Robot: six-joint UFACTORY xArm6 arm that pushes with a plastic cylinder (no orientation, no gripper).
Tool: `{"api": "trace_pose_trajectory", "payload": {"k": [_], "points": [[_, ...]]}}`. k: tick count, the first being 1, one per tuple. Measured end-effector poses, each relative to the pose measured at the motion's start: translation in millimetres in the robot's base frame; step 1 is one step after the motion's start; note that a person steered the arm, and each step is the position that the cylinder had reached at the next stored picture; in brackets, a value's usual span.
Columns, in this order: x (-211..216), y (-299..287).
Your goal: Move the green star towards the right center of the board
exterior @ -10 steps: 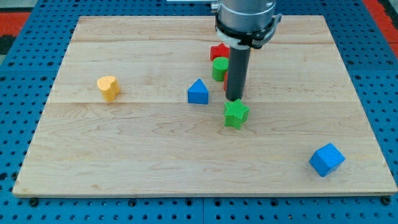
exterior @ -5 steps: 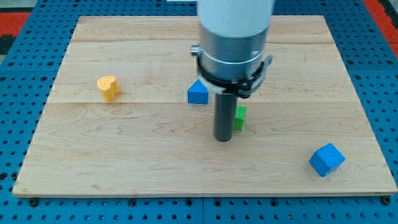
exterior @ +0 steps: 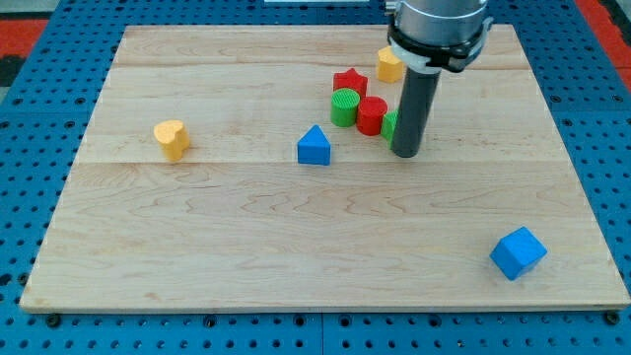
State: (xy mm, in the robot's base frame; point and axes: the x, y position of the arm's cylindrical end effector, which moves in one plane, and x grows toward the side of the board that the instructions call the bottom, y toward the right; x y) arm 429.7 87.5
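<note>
Nearest the view's bottom, well toward the right, a blue cube (exterior: 518,252) sits alone on the wooden board (exterior: 197,247), far from everything else. Farther up, about mid-board, a blue triangular block (exterior: 315,146) stands by itself, and well off to the view's left a yellow heart-shaped block (exterior: 172,139) does the same. There is no claw on this arm, so nothing is apart, together or clamped: it ends in a plain dark rod, and my tip (exterior: 407,154) rests on the board right of centre, just right of the cluster of blocks. The green star (exterior: 390,124) is almost entirely hidden behind the rod; only a green sliver shows at the rod's left edge, so its shape cannot be made out here, and it looks to be touching the rod. Just left of it is a red cylinder (exterior: 372,114), touching or nearly touching a green cylinder (exterior: 346,106), with a red star (exterior: 349,82) right behind them. Farthest up, a yellow block (exterior: 390,65) peeks out beside the arm's metal collar, its shape unclear. No containers are on the board
</note>
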Motion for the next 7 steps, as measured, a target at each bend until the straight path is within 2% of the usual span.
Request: {"api": "trace_pose_trajectory", "payload": {"k": [1,2,3,5,6,7], "points": [[-0.4,-44.8],[-10.9,-58.6],[-21.3,-34.0],[-25.1,77.4],[0.5,84.2],[44.6,21.0]]}}
